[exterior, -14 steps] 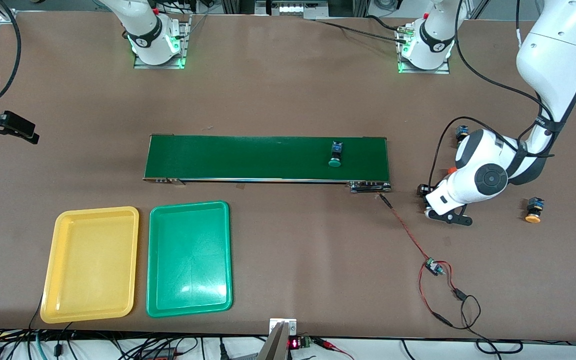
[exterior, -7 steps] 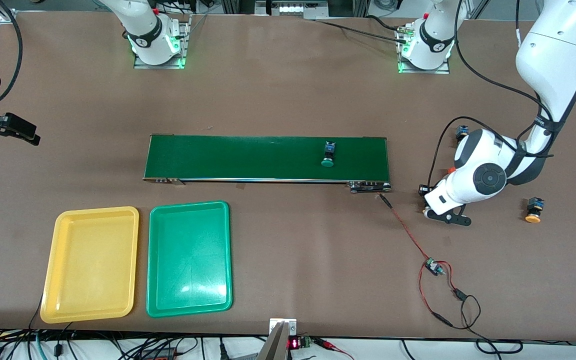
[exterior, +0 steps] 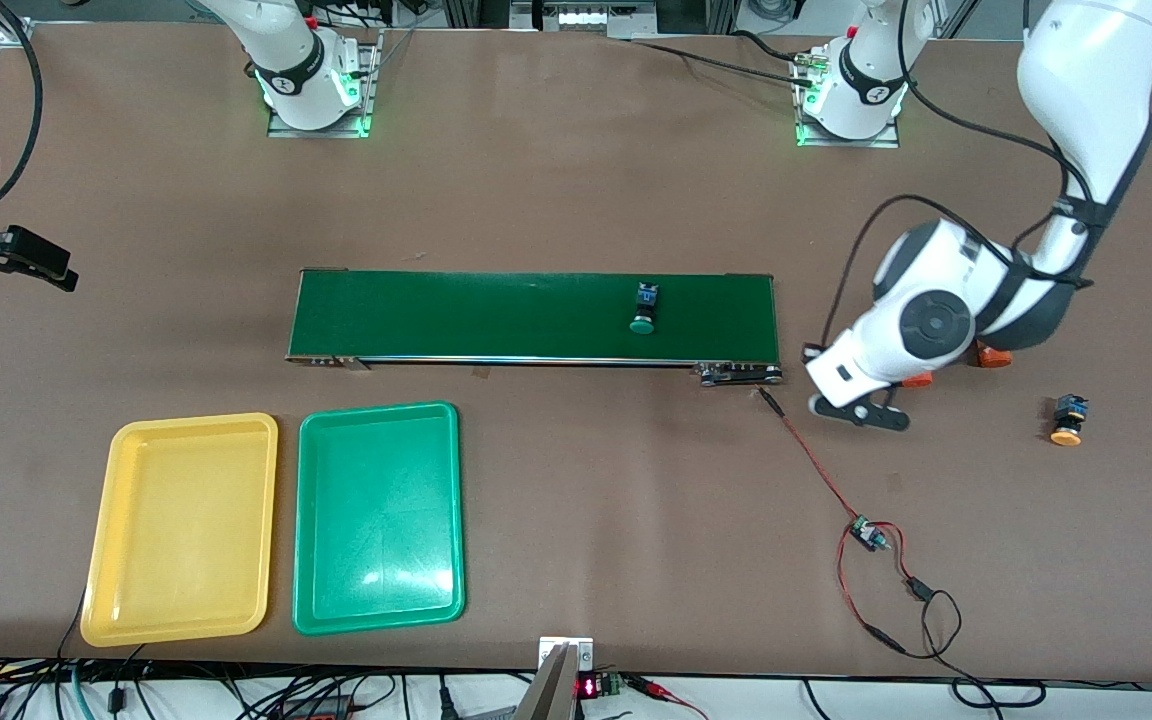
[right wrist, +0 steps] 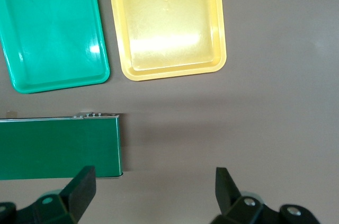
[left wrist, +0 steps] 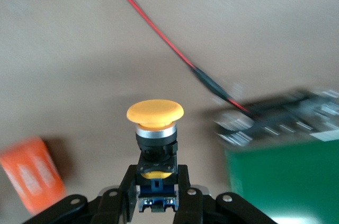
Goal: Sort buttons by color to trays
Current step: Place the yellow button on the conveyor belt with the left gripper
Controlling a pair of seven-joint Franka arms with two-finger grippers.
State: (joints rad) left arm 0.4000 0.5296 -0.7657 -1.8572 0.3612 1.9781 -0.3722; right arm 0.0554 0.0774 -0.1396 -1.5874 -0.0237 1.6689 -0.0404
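1. Two trays sit side by side near the front camera, toward the right arm's end of the table: the yellow tray (exterior: pixel 181 528) and the green tray (exterior: pixel 379 517), both with nothing in them.
2. We see the left gripper (left wrist: pixel 157 192) clamped on the blue-and-black body of a yellow-capped button (left wrist: pixel 154 128), held up over the table just off the end of the conveyor belt (exterior: pixel 533 316).
3. We count one green-capped button (exterior: pixel 644 310) lying on the belt.
4. We find another yellow-capped button (exterior: pixel 1068 420) on the table toward the left arm's end, well apart from the belt.
5. We note orange cylinders (exterior: pixel 994 355) on the table beside the left arm, one also in its wrist view (left wrist: pixel 33 179).
6. We see the right gripper (right wrist: pixel 153 195) spread wide, holding nothing, waiting in the air over bare table near the belt's end.
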